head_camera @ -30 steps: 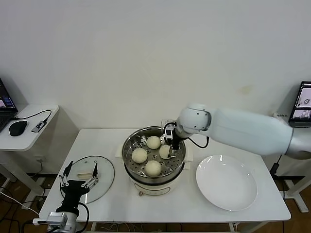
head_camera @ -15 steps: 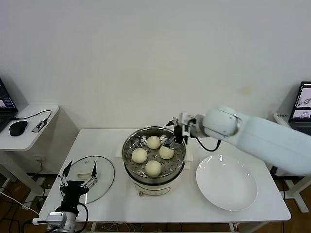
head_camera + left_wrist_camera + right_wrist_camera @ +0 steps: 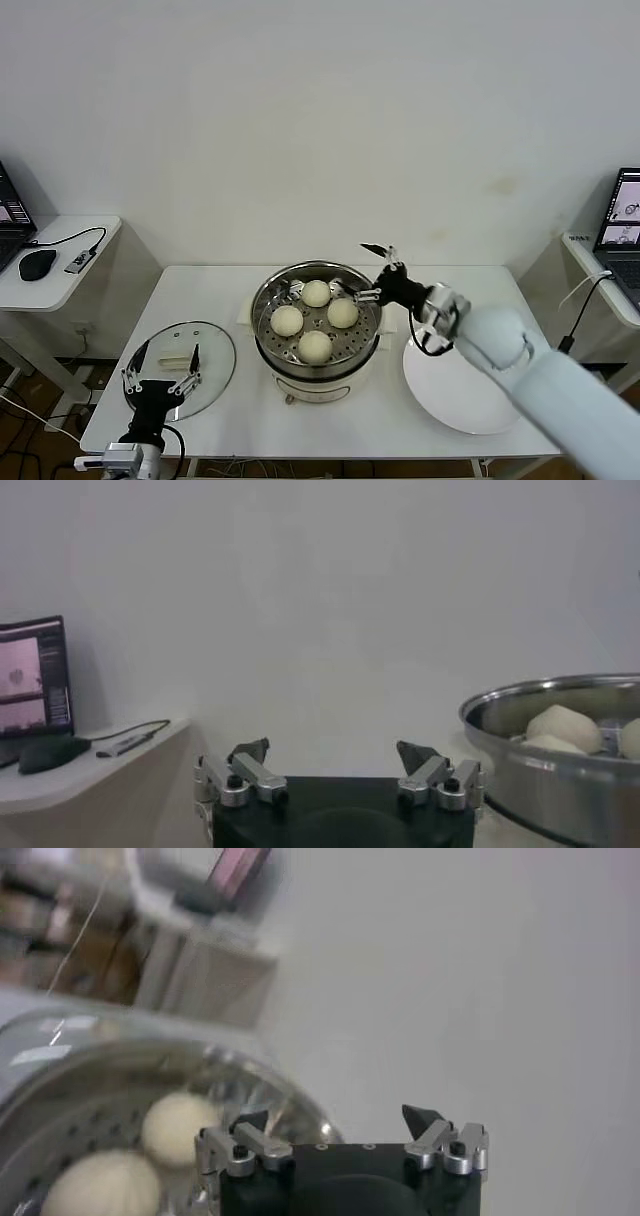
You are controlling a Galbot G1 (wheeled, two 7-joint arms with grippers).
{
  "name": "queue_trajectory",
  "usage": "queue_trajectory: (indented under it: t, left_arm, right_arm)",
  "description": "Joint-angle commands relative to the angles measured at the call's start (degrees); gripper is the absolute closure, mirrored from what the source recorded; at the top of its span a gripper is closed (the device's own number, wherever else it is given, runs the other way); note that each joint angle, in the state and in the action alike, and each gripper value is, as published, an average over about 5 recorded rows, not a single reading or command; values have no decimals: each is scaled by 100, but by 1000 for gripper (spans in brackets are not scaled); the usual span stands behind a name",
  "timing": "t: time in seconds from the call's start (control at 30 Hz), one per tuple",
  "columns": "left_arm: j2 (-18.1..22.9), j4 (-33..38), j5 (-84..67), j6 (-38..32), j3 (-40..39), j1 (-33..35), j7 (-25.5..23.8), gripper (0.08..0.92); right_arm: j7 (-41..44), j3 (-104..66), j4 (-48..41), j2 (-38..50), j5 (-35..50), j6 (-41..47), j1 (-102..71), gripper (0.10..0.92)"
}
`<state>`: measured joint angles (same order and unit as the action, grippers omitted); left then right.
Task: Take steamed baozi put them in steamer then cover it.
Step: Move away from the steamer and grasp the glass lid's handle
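— Looking at the round shiny stainless-steel steamer (image 3: pixel 316 325) on its white base, where do things stand?

— All four small cream-white dough buns (image 3: pixel 315 345) sit on its perforated tray, so loading looks finished. The white flat plate (image 3: pixel 466 375), just beside the right gripper (image 3: pixel 373 271), holds nothing. That gripper hovers just off the steamer's rim with its fingers spread and nothing between them; the right wrist view shows the same parted tips above the pot.

— So the lid is next?

— Likely. The round clear glass cover (image 3: pixel 184 354) with its metal rim lies flat on the white table (image 3: pixel 215 290), well apart from the right gripper, on the far side of the steamer. The left gripper (image 3: pixel 160 366) hangs directly over it, fingers wide apart, holding nothing.

— How would that cover handle?

— Judging by the material, it is rigid, fairly heavy for its size, slippery on the glass and breakable if dropped. The cream rectangular handle (image 3: pixel 174 361) in its middle, right below the left gripper, is the sensible place to pinch; the rim offers little purchase. It should be carried level and set down squarely on the steamer's rim.
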<state>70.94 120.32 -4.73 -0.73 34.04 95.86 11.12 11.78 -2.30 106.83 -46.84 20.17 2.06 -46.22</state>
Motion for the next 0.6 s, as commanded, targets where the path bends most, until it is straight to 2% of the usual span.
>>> queue_trajectory:
  t: [0.03,0.23,0.37,0.6]
  left_arm:
    - [-1,-691,3055,-149,213,125,173,177]
    - [-413,-997,5232,-361,741,421,-91,177]
    - [-616,-1191,6482,-515,832,607,7,177]
    - [-665,-2115,7573,-678,736,-189,161,177]
  right_arm:
    - [-95,-3896,561,-2210,-1254,-1289,-3637,203]
    - [-205,-4661,896,-2940,-1211,-1215,-4242,203]
    - [-430,-5085,831,-3143,-1117,-1173,-4358,203]
    - [-759,-5604,645,-3095,-937,-1014,-4338,203]
